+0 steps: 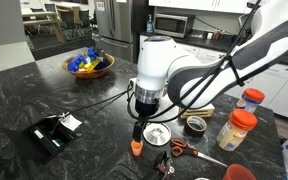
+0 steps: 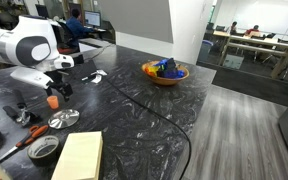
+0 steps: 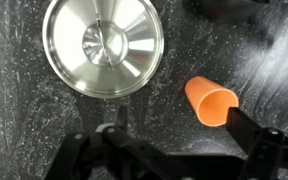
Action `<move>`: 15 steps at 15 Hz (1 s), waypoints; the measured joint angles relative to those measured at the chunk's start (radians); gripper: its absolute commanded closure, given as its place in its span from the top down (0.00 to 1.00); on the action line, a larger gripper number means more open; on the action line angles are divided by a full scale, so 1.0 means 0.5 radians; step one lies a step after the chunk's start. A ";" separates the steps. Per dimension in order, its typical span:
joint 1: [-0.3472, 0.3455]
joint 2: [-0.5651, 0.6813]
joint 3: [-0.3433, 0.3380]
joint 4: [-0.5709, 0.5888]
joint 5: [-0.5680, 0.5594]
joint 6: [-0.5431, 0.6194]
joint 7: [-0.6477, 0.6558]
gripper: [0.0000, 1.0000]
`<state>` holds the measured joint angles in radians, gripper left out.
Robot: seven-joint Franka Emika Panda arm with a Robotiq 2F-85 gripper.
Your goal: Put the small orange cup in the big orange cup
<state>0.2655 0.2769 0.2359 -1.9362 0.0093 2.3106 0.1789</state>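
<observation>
Wrist view: small orange cup (image 3: 212, 102) upright, mouth up; pincer (image 3: 159, 140) wide open, empty

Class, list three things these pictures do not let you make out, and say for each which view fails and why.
1. big orange cup: in an exterior view the bottom edge cuts it, so only the rim shows. The wrist view misses it.
2. small orange cup: in all three views it stands upright, so its underside is hidden.
3. bowl: in both exterior views its contents are too small and blurred to name.
</observation>
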 measured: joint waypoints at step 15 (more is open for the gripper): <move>0.009 0.184 -0.017 0.100 -0.013 -0.032 0.004 0.60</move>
<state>0.2699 0.3688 0.2276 -1.8864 0.0027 2.2944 0.1810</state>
